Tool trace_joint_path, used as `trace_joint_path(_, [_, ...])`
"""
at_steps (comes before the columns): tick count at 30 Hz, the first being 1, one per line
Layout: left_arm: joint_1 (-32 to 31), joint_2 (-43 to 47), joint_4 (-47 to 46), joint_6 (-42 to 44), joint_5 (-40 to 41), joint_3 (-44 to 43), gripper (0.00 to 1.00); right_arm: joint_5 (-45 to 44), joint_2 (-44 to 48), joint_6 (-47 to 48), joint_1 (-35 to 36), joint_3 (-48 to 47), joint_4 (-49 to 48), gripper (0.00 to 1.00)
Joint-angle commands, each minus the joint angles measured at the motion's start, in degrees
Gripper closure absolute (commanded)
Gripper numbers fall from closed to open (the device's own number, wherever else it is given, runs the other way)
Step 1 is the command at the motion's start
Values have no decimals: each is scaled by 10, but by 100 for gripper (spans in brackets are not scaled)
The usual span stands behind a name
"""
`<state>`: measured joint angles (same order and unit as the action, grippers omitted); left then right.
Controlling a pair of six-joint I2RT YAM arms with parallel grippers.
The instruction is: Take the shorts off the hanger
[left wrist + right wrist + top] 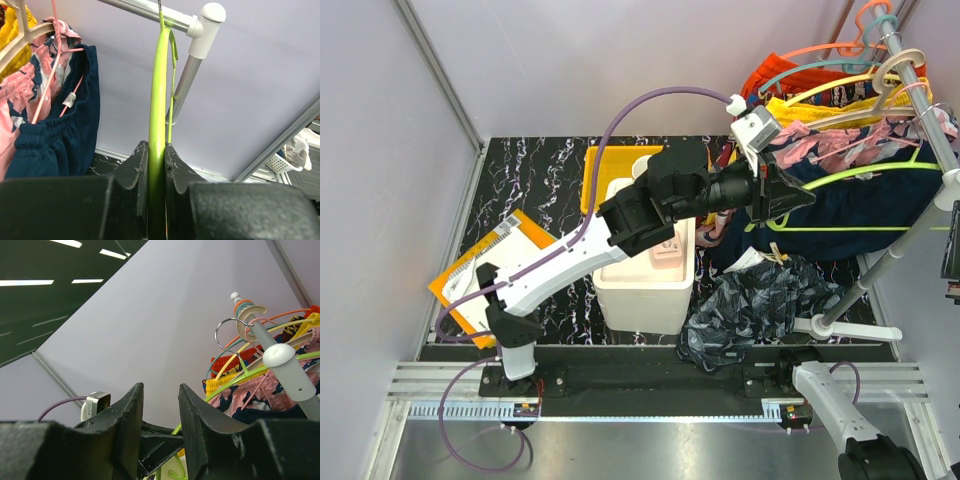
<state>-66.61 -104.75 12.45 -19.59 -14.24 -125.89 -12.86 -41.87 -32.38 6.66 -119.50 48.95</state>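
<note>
Several pairs of shorts: the navy pair (860, 200) hangs with others on the one rack (880, 264), the marbled pair (760, 300) lies heaped on the table (550, 170) by its foot. Your two grippers differ: the left gripper (156, 150) is clamped on one lime hanger (159, 75), the right gripper (160, 390) stands fingers apart, holding nothing. One white tag (69, 99) on the navy pair is too small to read.
</note>
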Motion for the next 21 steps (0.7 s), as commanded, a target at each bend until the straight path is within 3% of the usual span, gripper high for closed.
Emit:
trace_joint_path(1, [-5, -9, -59, -11, -21, -16, 100, -2, 20, 2, 3, 36, -42, 58])
trace_joint_path(15, [-5, -17, -14, 13, -33, -7, 100, 61, 21, -6, 4, 112, -51, 57])
trace_joint_path(17, [-2, -12, -11, 10, -36, 7, 93, 102, 12, -7, 3, 121, -47, 57])
trace_joint_path(18, [-1, -9, -4, 9, -44, 9, 81, 118, 7, -4, 2, 123, -46, 57])
trace_joint_path(21, [5, 8, 4, 9, -45, 21, 67, 179, -7, 3, 2, 132, -37, 54])
